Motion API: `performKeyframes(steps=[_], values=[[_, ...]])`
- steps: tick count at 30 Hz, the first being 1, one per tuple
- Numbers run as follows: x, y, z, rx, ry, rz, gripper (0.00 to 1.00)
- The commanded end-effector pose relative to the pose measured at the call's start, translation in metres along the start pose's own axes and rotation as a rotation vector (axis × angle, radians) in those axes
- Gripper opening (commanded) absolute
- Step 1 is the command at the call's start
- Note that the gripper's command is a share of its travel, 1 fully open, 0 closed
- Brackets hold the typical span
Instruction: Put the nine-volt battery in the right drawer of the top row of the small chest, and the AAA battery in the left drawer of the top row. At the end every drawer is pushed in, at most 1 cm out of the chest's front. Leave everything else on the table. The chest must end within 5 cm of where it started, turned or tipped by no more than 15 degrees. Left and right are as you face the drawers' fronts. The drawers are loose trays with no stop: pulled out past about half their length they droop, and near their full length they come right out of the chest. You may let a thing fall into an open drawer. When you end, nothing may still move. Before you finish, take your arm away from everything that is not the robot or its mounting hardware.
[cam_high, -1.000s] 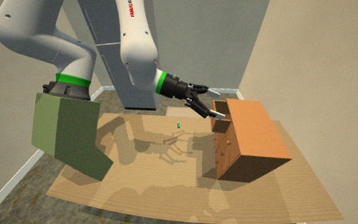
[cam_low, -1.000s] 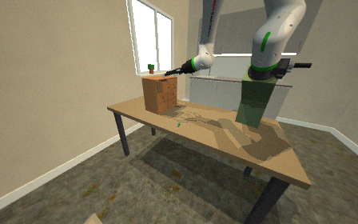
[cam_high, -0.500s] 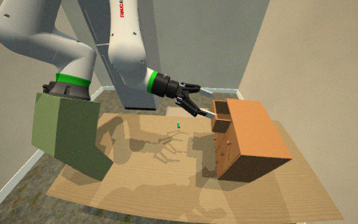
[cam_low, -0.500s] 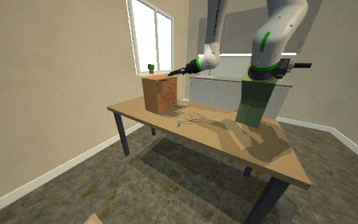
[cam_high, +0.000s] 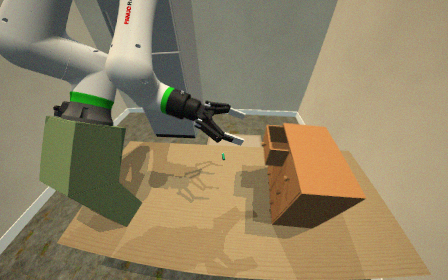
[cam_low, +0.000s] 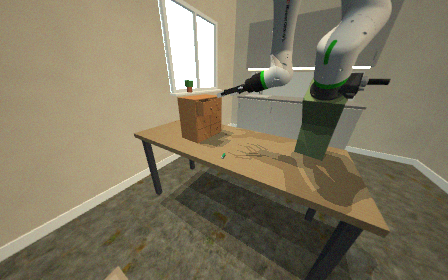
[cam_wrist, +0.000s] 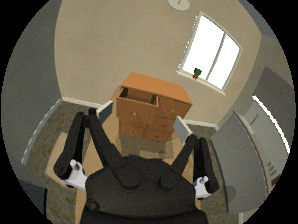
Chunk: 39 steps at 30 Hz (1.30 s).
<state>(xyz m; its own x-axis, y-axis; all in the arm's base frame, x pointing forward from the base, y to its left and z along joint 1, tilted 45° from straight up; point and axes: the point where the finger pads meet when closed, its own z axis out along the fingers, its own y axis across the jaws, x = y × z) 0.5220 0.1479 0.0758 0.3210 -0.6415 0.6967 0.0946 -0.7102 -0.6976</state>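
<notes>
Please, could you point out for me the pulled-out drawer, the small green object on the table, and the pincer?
pulled-out drawer (cam_high: 276, 155) (cam_wrist: 136, 108): top and wrist views, its front panel
small green object (cam_high: 223, 156) (cam_low: 223, 156): top and exterior views, its middle
pincer (cam_high: 240, 128) (cam_wrist: 144, 114): top and wrist views, between its fingertips

gripper (cam_high: 240, 128) (cam_low: 220, 95) (cam_wrist: 144, 114) | backed away from above open drawer (cam_high: 275, 156) (cam_low: 204, 109) (cam_wrist: 134, 109) | now short of its front
</notes>
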Motion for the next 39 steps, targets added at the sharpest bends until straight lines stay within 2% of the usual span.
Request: performKeyframes(steps=[1,6,12,32,39], values=[[-0.004,0.001,-0.019,0.001,0.0,-0.001,1.0],[-0.01,0.001,-0.039,0.001,0.0,-0.001,1.0],[-0.014,0.001,-0.05,0.001,0.0,-0.002,1.0],[-0.014,0.0,-0.052,0.002,-0.008,-0.001,1.0],[-0.014,0.0,-0.053,0.003,-0.037,0.0,1.0]])
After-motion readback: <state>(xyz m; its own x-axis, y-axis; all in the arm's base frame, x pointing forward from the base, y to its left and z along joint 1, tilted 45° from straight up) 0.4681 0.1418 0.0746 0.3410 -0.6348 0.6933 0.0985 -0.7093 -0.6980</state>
